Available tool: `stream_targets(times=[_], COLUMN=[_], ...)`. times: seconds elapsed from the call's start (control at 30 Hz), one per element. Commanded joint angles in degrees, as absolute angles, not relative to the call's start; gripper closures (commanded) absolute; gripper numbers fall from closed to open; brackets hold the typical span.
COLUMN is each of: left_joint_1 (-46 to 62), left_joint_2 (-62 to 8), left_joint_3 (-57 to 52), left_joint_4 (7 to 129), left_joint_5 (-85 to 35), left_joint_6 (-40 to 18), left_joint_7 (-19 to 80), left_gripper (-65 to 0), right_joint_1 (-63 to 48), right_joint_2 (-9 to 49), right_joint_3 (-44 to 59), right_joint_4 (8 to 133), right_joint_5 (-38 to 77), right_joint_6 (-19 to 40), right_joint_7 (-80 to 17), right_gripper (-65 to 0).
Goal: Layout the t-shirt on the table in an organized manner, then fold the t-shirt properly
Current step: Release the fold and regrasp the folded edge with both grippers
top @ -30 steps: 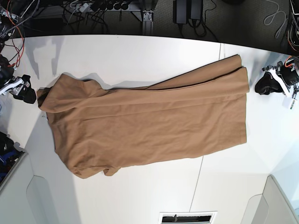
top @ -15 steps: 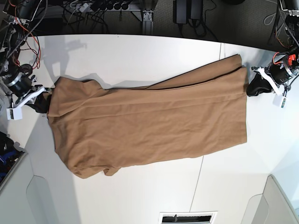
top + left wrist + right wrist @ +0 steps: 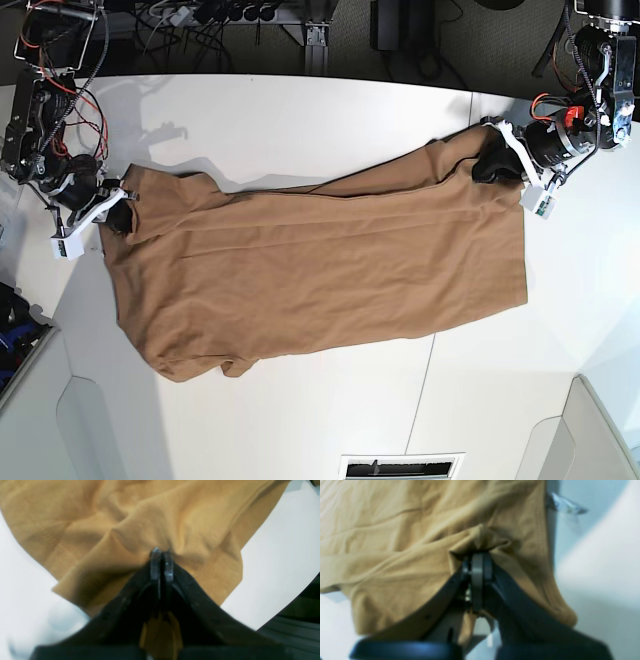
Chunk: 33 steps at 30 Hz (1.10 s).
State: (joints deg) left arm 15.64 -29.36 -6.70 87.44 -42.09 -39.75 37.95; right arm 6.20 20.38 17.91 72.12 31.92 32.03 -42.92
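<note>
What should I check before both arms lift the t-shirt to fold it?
1. Left gripper shut on the t-shirt: ok, jaws pinch fabric near one edge.
2. Right gripper shut on the t-shirt: ok, cloth bunches at the jaws.
3. Grips at opposite ends in the base view: ok.
4. Shirt flat between grips: not ok, creases and a folded-over strip along the far edge.
5. How many layers each grip holds: cannot tell.
6. Bare table behind the shirt: ok.

No legible text, label, brand, number or sign anywhere: none on the tan t-shirt point(image 3: 320, 265), none on the white tabletop point(image 3: 300, 120), none on the small white tags by the arms, too small and blurred to read.
</note>
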Motion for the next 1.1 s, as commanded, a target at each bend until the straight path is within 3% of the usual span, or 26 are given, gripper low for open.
stream_targets(times=[0.0, 0.43, 0.77, 0.83, 0.97, 1.07], left_joint_1=[16.62, 22.33, 28.56, 27.64, 26.72, 26.28], left_joint_2=[-30.22, -33.26, -34.61, -34.59, -34.61, -34.63], left_joint_3=[-6.87, -6.92, -7.20, -7.20, -8.32, -11.16], left_joint_4=[88.14, 92.31, 99.07, 99.07, 99.72, 100.66], left_joint_5=[-41.71, -40.25, -40.45, -40.47, -40.51, -42.68], left_joint_6=[-40.00, -40.00, -40.00, -40.00, -40.00, -40.00], left_joint_7=[38.41, 37.74, 36.18, 36.21, 36.21, 36.16], left_gripper=[-1.5, -1.6, -2.3, -8.3, -26.3, -28.6], right_joint_1=[4.99, -13.74, -22.68, -22.61, -22.06, -19.27], right_joint_2=[21.15, 21.26, 22.90, 23.03, 23.00, 22.98], right_joint_3=[18.06, 21.10, 31.35, 32.97, 37.52, 41.15], right_joint_4=[73.91, 93.60, 95.90, 95.94, 96.55, 96.66], right_joint_5=[32.71, 33.01, 39.13, 40.82, 45.76, 46.52], right_joint_6=[32.45, 32.80, 32.84, 32.82, 32.84, 32.80], right_joint_7=[-44.25, -46.96, -46.78, -46.74, -46.33, -46.06], right_gripper=[0.0, 0.0, 0.0, 0.0, 0.0, 0.0])
